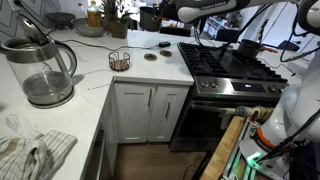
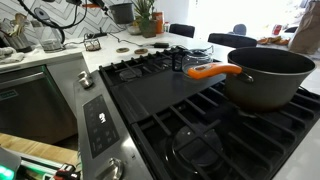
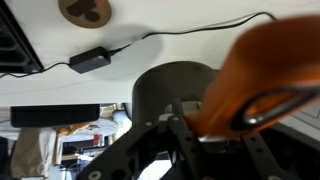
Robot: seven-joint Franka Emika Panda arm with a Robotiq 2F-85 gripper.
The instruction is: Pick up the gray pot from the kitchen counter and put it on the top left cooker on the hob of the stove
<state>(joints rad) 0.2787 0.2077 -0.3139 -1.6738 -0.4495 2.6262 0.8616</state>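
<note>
We find the gray pot (image 2: 179, 60) off the table (image 1: 95, 60) and held in the air over the white counter, beside the hob (image 2: 150, 95). It is a small dark cylinder just beside the tip of the orange handle (image 2: 212, 71), which is the pot's own. The gray pot is not yet over the top left cooker (image 2: 165, 68), and no grate is under it. In the wrist view the gray pot (image 3: 175, 90) lies right ahead of the pincer (image 3: 185, 118), whose finger links angle in toward it. The tips are hard to make out against the dark metal, but they pinch the pot. The orange handle fills the right of that view, blurred and very close. The kettle (image 1: 45, 70) and the wire stand (image 1: 119, 61) are on the table, well apart from the hob and out of the way. We think the task is not yet done. Any retreat should go straight up, since a sideways move could knock the handle and shift the pot.
</note>
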